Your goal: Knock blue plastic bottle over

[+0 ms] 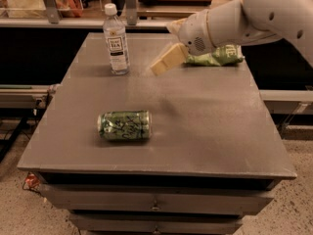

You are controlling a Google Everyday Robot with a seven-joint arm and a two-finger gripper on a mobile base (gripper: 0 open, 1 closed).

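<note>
One high view, looking down across table, claw upper centre

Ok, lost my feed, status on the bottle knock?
Pincer beside blue plastic bottle, not touching. Bottle upright. Nothing between them; green can lies nearer front.
</note>
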